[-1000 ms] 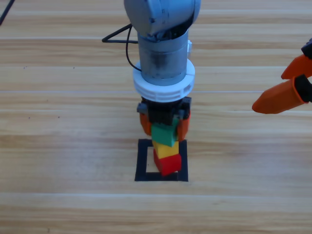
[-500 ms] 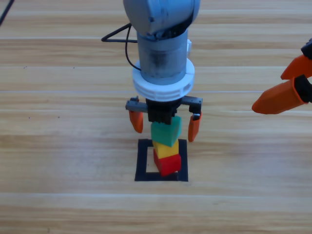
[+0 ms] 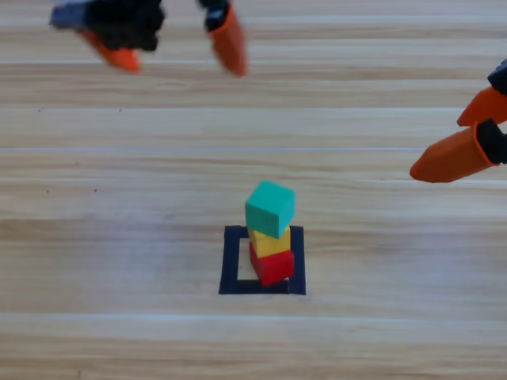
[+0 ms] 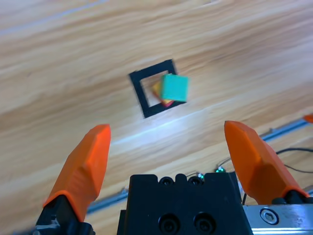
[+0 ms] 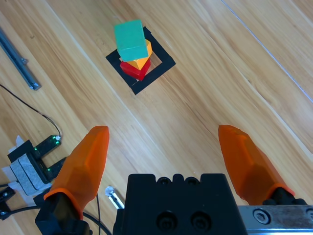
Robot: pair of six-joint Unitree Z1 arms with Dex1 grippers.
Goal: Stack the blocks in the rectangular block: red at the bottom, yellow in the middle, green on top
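Light wooden tabletop [image 3: 95, 237]. We see small red cube [image 3: 273, 267], yellow cube [image 3: 268, 242], teal-green cube [image 3: 270, 208] stacked inside black tape rectangle [image 3: 230, 261]. Left pincer [image 3: 170, 39] wide open, empty, top left; right pincer [image 3: 467, 134] open, empty, right edge. Stack looks complete; we judge only parking arms remains.

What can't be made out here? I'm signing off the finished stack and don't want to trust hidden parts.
- Red cube: in the left wrist view the green cube covers nearly all of it.
- Yellow cube: its top face is under green in every view.
- Tape rectangle: the stack hides part of its far side in the high view.
- Left gripper: motion-blurred at the top edge.
- Right gripper: cut off by the right edge.
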